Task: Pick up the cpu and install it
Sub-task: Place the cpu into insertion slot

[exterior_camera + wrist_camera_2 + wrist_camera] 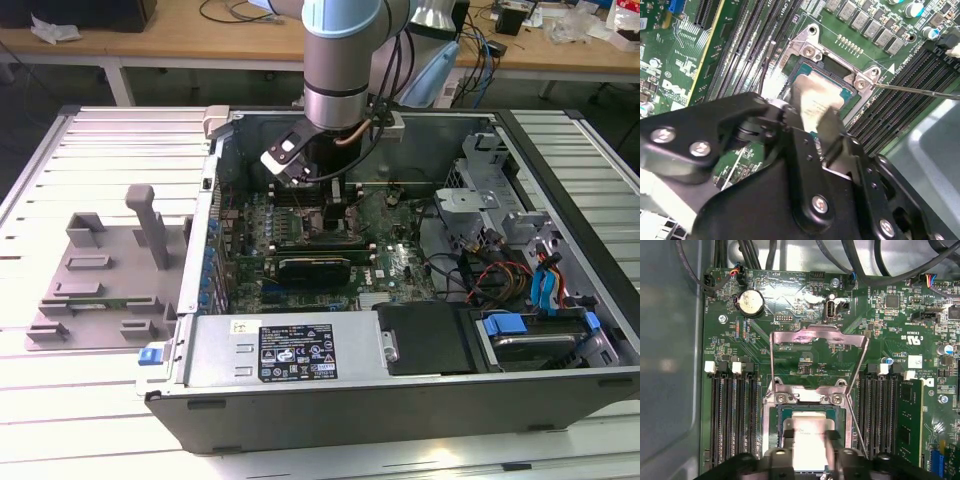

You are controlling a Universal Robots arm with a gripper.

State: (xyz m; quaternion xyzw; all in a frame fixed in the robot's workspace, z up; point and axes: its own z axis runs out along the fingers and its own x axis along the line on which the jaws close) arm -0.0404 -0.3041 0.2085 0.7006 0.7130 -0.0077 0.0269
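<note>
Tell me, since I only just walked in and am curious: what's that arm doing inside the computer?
A robot arm reaches into an open computer case. Its claw is down at the motherboard's socket, right over the cpu, which lies within the socket frame. The socket's metal cover plate is swung open. I can't tell whether the chip is fully seated or whether the claw is gripping it.
</note>
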